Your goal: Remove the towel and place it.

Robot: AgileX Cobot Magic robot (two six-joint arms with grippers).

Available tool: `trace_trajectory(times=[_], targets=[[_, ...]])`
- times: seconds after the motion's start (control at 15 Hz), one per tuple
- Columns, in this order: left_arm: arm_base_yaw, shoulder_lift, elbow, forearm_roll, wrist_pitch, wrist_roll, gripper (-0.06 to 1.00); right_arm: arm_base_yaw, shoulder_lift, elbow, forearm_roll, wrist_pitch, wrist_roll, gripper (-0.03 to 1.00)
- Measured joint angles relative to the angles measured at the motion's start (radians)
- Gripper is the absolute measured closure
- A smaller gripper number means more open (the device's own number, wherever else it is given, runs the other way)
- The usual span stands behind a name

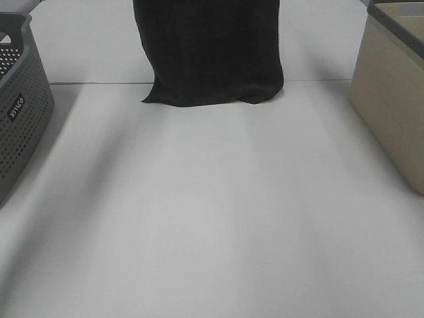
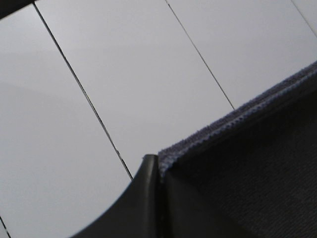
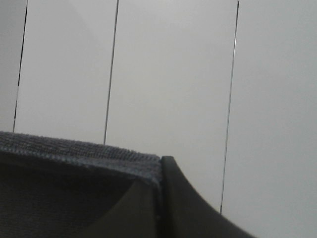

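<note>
Black terry, the towel [image 1: 212,53] hangs as a flat sheet over the far edge of the surface [image 1: 212,218], about midway along it. Its upper part runs out of the high view, and its lower hem just brushes the white top, flaring a little to the left. The wrist views show why it hangs: the left tool [image 2: 158,171] has its jaws pressed together on one top corner of the hem, and the right tool [image 3: 161,171] is clamped the same way on the other. A grey basket [image 1: 20,112] sits at the left edge and a beige bin [image 1: 391,99] at the right edge, both well apart from the cloth. To my eye the lifting is done and the carrying is in hand. Next comes laying it down: both arms would need to travel together with the hem taut, lowering it so that no corner drags or bunches.
</note>
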Motion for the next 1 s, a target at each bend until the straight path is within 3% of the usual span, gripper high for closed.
trace_trajectory(times=[0.2,0.4,0.6,0.8,1.0], targets=[[-0.027,-0.001,0.0,-0.066,0.168,-0.036,0.94,0.003,0.003,0.0,0.014,0.133,0.0,0.95],[-0.058,-0.003,0.0,-0.245,0.456,0.059,0.94,-0.004,-0.005,0.0,0.091,0.357,0.002,0.95],[-0.058,-0.04,0.0,-0.484,0.825,0.199,0.94,-0.013,-0.076,0.0,0.187,0.717,-0.003,0.95],[-0.056,-0.138,-0.001,-0.576,1.096,0.217,0.94,-0.021,-0.172,0.0,0.248,1.083,-0.025,0.95],[-0.056,-0.214,-0.006,-0.623,1.278,0.213,0.94,-0.021,-0.248,-0.001,0.296,1.336,-0.048,0.95]])
